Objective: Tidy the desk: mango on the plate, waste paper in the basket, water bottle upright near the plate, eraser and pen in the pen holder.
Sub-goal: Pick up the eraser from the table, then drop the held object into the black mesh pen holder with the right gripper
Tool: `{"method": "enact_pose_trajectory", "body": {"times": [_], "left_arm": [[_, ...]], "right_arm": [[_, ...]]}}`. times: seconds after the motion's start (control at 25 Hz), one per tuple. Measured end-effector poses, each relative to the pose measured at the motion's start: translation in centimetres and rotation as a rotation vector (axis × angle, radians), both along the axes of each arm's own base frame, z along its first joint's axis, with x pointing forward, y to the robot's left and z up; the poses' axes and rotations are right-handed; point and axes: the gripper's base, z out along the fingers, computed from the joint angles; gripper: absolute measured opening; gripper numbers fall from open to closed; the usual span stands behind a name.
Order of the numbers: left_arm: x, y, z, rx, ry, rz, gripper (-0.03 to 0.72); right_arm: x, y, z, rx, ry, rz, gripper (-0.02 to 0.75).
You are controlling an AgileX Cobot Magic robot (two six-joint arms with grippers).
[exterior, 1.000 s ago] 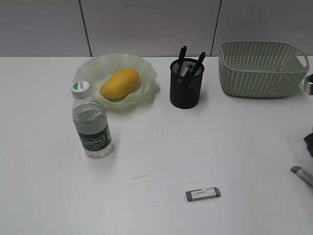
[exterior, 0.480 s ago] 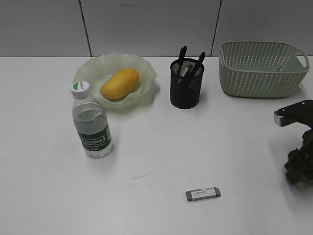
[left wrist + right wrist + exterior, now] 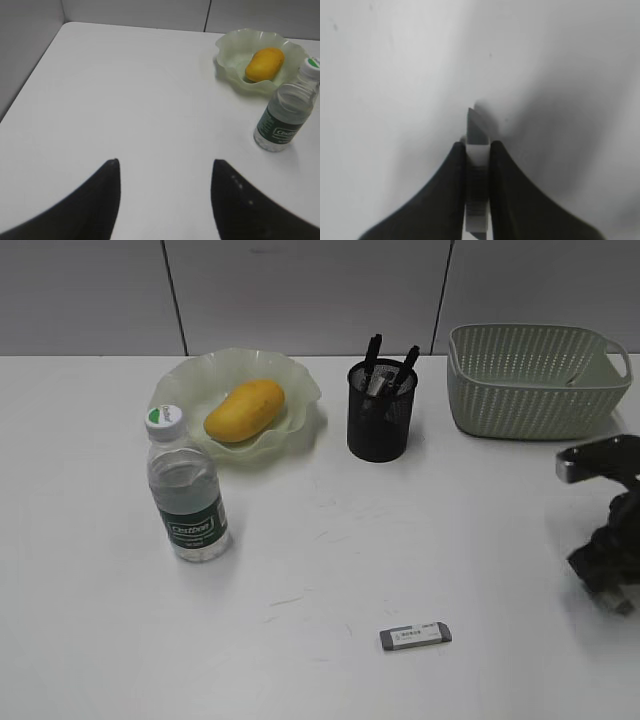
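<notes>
Right end effector (image 3: 478,150) low over desk (image 3: 480,540), pinching pen (image 3: 478,130).

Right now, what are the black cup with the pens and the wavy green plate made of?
The black cup looks like matte metal mesh: tiny holes let the pens show through. It could be plastic; hard to be sure. The wavy green plate looks like glossy, cloudy see-through plastic or glass, since light glows through its ruffled rim around the mango.

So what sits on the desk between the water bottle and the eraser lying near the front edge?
Nothing: in the exterior view, only bare white desk with faint scuff marks lies between the water bottle and the eraser.
</notes>
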Motion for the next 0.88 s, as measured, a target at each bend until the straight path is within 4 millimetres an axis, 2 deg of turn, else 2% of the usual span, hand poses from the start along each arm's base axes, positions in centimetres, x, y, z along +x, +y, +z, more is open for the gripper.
{"method": "enact_pose_trajectory", "body": {"times": [0.08,0.24,0.32,0.4,0.52,0.64,0.76,0.88], "left_arm": [[0.0,0.0,0.0,0.0,0.0,0.0,0.434],[0.0,0.0,0.0,0.0,0.0,0.0,0.434],[0.0,0.0,0.0,0.0,0.0,0.0,0.434],[0.0,0.0,0.0,0.0,0.0,0.0,0.434],[0.0,0.0,0.0,0.0,0.0,0.0,0.434],[0.0,0.0,0.0,0.0,0.0,0.0,0.434],[0.0,0.0,0.0,0.0,0.0,0.0,0.434],[0.0,0.0,0.0,0.0,0.0,0.0,0.434]], "right_arm": [[1.3,0.5,2.5,0.052,-0.129,-0.044,0.105],[4.7,2.5,10.0,0.155,-0.581,-0.094,0.105],[6.4,4.2,13.1,0.199,-0.792,-0.109,0.105],[8.2,7.0,14.9,0.239,-0.911,-0.067,0.105],[11.1,11.8,14.7,0.272,-0.972,0.029,0.105],[13.7,14.8,12.2,0.282,-0.939,0.074,0.105],[15.5,15.8,9.1,0.276,-0.858,0.084,0.105],[16.2,16.2,6.8,0.276,-0.79,0.073,0.105]]}}
